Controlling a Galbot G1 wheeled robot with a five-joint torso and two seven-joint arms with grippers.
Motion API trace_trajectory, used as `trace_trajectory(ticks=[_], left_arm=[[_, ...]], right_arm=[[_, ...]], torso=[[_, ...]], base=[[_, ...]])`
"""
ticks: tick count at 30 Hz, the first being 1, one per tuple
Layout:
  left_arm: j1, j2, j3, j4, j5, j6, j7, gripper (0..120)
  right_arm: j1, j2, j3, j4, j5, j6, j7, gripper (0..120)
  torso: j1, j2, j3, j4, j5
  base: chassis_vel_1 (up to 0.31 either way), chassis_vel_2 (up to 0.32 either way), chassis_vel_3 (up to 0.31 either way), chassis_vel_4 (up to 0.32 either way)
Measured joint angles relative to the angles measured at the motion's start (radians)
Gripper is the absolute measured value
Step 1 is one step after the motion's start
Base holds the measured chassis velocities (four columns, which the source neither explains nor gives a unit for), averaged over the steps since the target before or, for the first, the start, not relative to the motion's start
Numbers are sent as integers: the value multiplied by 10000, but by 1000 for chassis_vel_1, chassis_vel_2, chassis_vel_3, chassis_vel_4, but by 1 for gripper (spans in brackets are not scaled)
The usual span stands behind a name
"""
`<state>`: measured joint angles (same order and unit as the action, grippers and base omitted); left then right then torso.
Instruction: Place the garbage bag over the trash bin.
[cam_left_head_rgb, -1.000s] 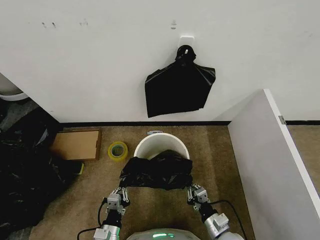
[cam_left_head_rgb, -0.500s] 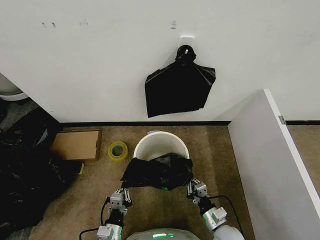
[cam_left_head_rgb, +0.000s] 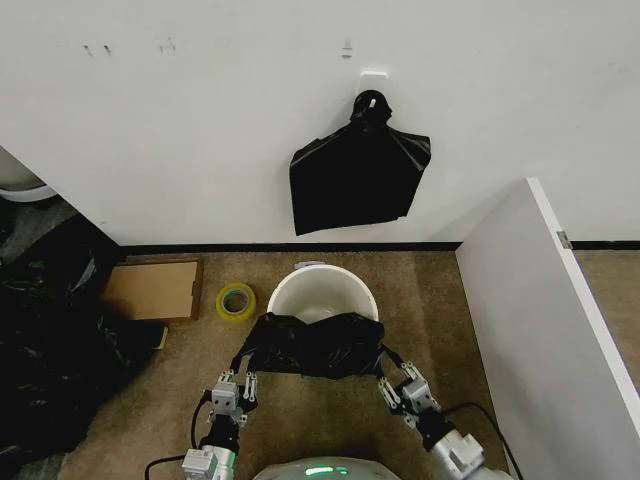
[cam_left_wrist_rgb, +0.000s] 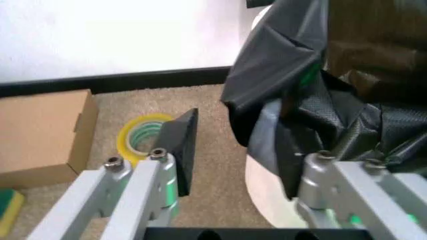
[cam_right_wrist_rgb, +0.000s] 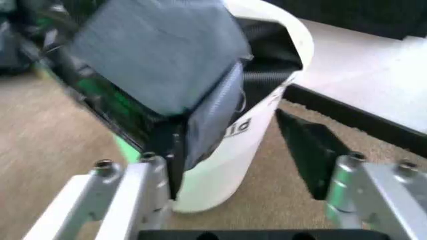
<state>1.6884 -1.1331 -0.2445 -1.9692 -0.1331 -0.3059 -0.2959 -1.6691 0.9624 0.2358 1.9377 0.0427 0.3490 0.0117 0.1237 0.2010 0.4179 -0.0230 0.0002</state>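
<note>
- the garbage bag (cam_left_head_rgb: 312, 346) lies draped across the near rim of the trash bin (cam_left_head_rgb: 322, 287), stretched sideways between the two grippers, with its corners pulled down toward them.
- the left gripper (cam_left_head_rgb: 231, 388) sits low at the near left of the bin; in the left wrist view its fingers (cam_left_wrist_rgb: 175, 155) stand apart with bare carpet between them, the bag (cam_left_wrist_rgb: 313, 95) just beside one of them, so it looks open and not holding.
- the right gripper (cam_left_head_rgb: 402, 384) sits at the near right; in the right wrist view its fingers (cam_right_wrist_rgb: 303, 150) are spread wide, the bag (cam_right_wrist_rgb: 173, 75) hanging by one finger against the bin wall (cam_right_wrist_rgb: 227, 150), with no clamp on it.
- progress, as a judgement: the bag has reached the bin but covers only the near edge; the far rim and the cream inside are bare, so opening the mouth and pulling it around the whole rim is left.
- the bin stands on brown carpet (cam_left_head_rgb: 440, 310), close to a white wall (cam_left_head_rgb: 200, 120) with a dark skirting strip.
- a yellow tape roll (cam_left_head_rgb: 236, 300) lies just left of the bin, a flat cardboard box (cam_left_head_rgb: 152, 289) beyond it, and a heap of black material (cam_left_head_rgb: 50, 340) at far left.
- a squarish black bag (cam_left_head_rgb: 358, 172) hangs from a wall hook above the bin; a white panel (cam_left_head_rgb: 545, 320) runs along the right.
</note>
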Motion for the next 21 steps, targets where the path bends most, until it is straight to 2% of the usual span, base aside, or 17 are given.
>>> trace_trajectory(ticks=[1,2,3,4,5,7,10,12,15,21], left_arm=[[84,103,-37,-93,80,79,-39,49],[84,103,-37,-93,80,79,-39,49],[172,184,-66,-174,135,134,-61,54],[303,276,-115,-289,212,164,-81,66],[375,303,-134,-344,269,164,-96,70],[437,323,-147,-384,320,161,-116,74],[705,448,-221,-550,597,81,-204,89],[866,532,-245,-624,785,2,-257,96],[945,585,-259,-645,925,-59,-294,100],[877,440,-226,-541,1023,-91,-324,100]], right_arm=[[-207,-159,-1,126,-144,-3,54,58],[-207,-159,-1,126,-144,-3,54,58],[-398,-295,-9,240,-307,-4,118,62],[-640,-418,-23,382,-567,23,274,73],[-706,-426,-27,430,-664,53,349,79],[-742,-428,-32,459,-717,72,387,81],[-922,-535,-16,552,-908,246,426,96],[-1052,-649,61,601,-1012,389,417,99],[-1136,-693,119,611,-1042,466,414,100],[-1031,-523,110,346,-1023,624,420,100]], torso=[[0,0,0,-1,-1],[0,0,0,-1,-1],[0,0,0,-2,-2],[0,0,0,-1,-2],[0,0,0,-1,-2],[0,0,0,-1,-1],[0,0,0,-1,-1],[0,0,0,1,-2],[0,0,0,-1,-2],[0,0,0,0,-1]], base=[[0,0,0,0],[0,0,0,0],[0,0,0,0],[0,0,0,0],[0,0,0,0],[0,0,0,0],[0,0,0,0],[0,0,0,0],[0,0,0,0],[0,0,0,0]])
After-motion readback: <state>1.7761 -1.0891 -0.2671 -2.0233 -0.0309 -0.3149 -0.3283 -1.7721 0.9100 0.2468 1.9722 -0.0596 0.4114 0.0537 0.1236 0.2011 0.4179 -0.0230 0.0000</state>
